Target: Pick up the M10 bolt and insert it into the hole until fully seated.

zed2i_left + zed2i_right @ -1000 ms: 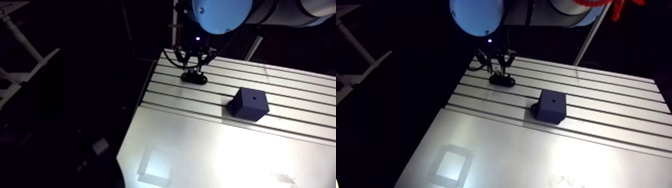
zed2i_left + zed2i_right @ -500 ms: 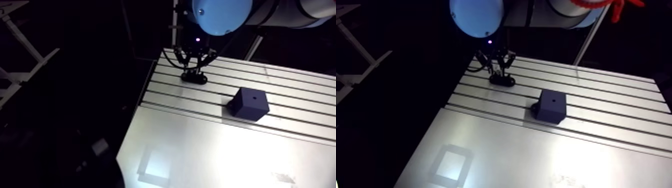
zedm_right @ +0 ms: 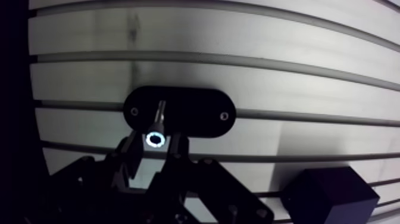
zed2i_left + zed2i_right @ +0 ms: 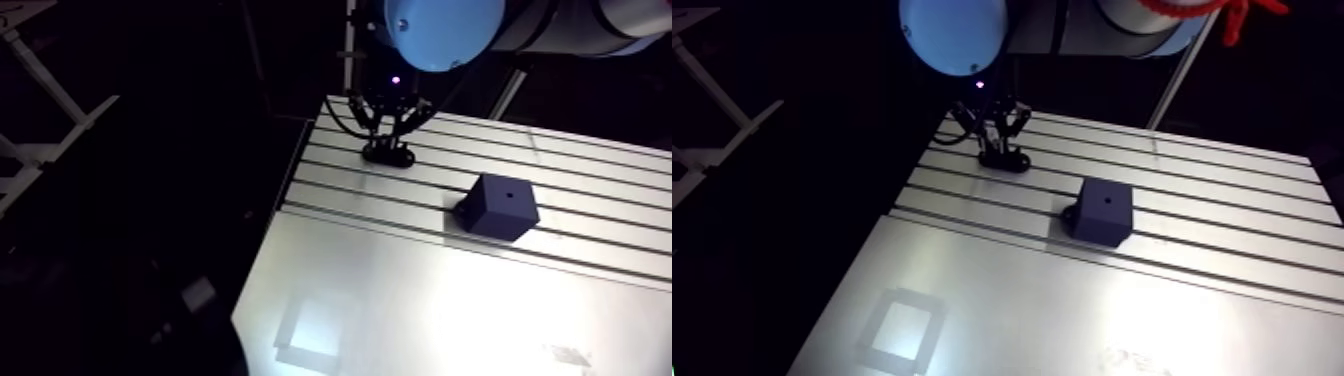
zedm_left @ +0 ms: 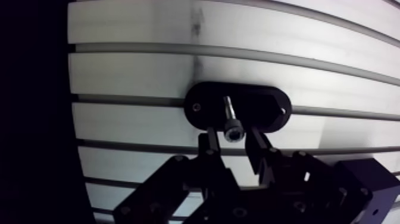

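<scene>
A black oval holder lies on the slotted table, and the M10 bolt stands in it with its socket head up. In the wrist view my gripper straddles the bolt head, one finger close on each side with a thin gap showing, so it is open. The arm view shows the gripper low over the holder near the table's far left corner. A dark cube with a small hole in its top sits apart from the holder, to the right and nearer in the arm view.
The table has long slots at the back and a smooth plate at the front. Its left edge runs close beside the holder. The cube shows beside the gripper in the wrist view.
The gripper's fingers have drawn closer together over the holder. The holder and the cube have not moved.
</scene>
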